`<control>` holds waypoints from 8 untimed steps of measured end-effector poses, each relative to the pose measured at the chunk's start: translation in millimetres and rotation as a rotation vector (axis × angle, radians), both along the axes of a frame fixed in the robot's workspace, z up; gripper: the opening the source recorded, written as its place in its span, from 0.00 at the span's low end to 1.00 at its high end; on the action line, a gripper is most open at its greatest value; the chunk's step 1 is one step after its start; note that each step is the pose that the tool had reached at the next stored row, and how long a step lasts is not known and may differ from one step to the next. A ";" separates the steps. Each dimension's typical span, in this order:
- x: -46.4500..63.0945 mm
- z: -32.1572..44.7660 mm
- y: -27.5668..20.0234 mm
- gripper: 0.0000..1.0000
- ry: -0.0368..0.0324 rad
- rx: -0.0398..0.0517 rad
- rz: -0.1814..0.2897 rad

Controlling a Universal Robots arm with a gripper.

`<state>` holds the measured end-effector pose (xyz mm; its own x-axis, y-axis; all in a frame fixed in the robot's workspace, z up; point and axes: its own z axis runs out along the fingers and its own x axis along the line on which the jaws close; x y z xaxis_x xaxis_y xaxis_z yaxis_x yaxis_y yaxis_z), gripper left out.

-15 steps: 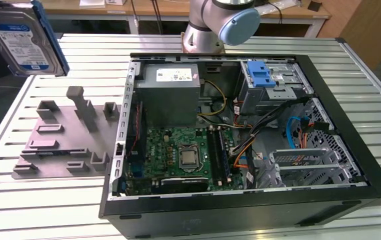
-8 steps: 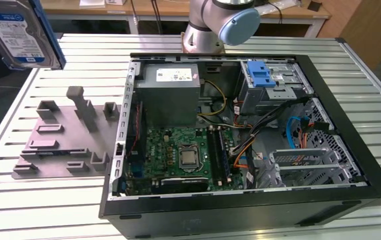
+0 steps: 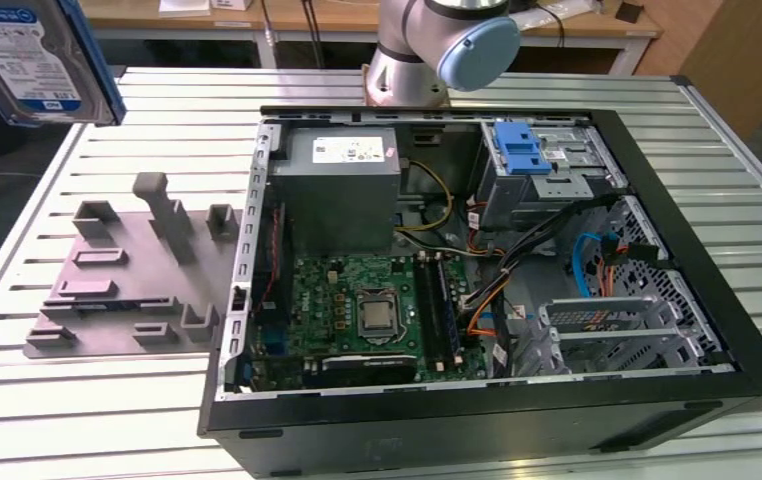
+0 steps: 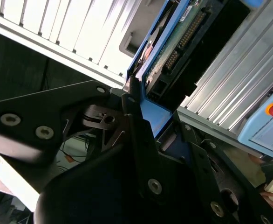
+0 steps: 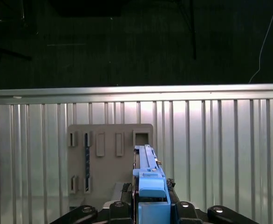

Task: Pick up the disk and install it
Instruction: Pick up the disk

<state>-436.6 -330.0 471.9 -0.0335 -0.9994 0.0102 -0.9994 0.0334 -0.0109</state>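
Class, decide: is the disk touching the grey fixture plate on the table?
Apart. In the exterior view the disk hangs high at the view's left, with bare table slats between it and the grey fixture plate.

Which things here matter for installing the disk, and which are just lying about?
Job: disk, gripped in the pincer; open computer case; its bare-metal drive cage.
Lying about: grey fixture plate; power supply; slatted table.
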 end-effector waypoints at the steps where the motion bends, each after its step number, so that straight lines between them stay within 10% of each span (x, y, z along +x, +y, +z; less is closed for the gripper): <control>1: 0.0 2.1 0.0 0.36 0.0000 0.0000 0.000; 8: 0.0 16.9 0.0 0.36 0.0000 0.0000 0.000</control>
<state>-436.6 -330.1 488.8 -0.0335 -0.9994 0.0102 -0.9994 0.0334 -0.0109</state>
